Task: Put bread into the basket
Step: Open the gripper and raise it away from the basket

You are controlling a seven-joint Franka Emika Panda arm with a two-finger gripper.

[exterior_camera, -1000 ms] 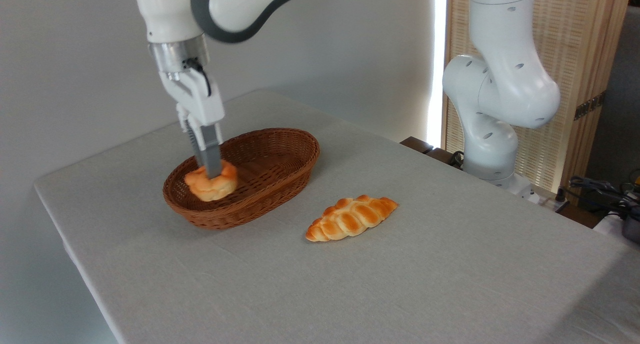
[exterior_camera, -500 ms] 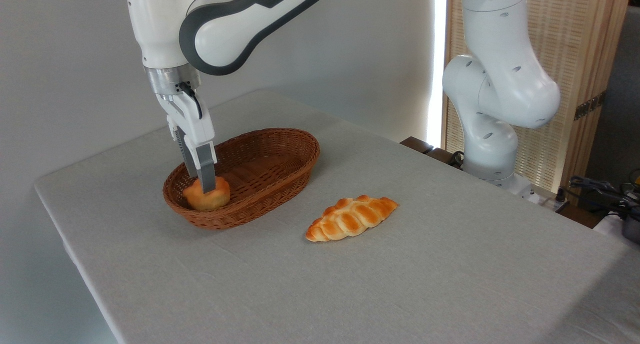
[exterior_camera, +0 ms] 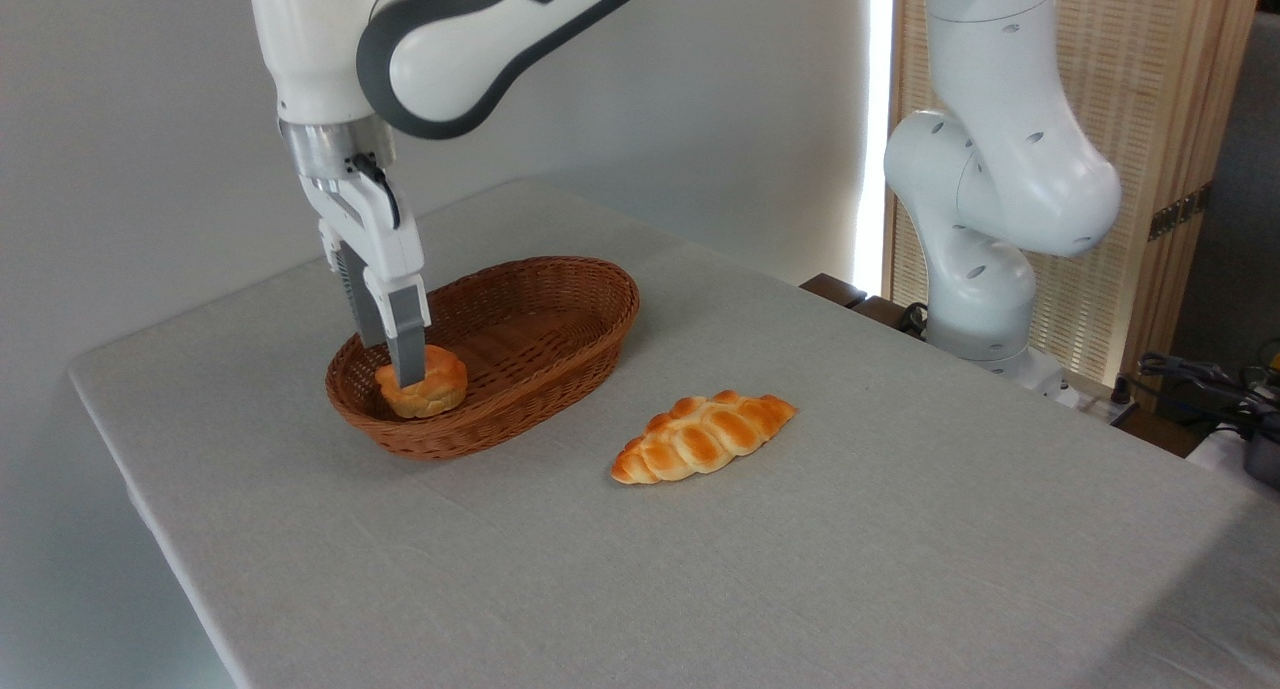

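The bread (exterior_camera: 430, 391), a small round golden bun, rests on the floor of the brown wicker basket (exterior_camera: 560, 344), at its near-left end. My gripper (exterior_camera: 394, 365) points down into that end of the basket. Its front finger (exterior_camera: 407, 337) stands before the bun's left side and the rear finger is just behind it. The fingers look spread, and the bun has a full round shape with no squeeze on it. The bun's lower edge shows just above the basket's rim.
A longer braided loaf (exterior_camera: 703, 437) lies on the grey tablecloth (exterior_camera: 800, 569) to the right of the basket. The arm's white base (exterior_camera: 985, 269) stands at the table's far right edge. A wooden slat screen is behind it.
The gripper came down and to the left with the bun into the basket's near end. The bun went from squashed to round as the fingers spread.
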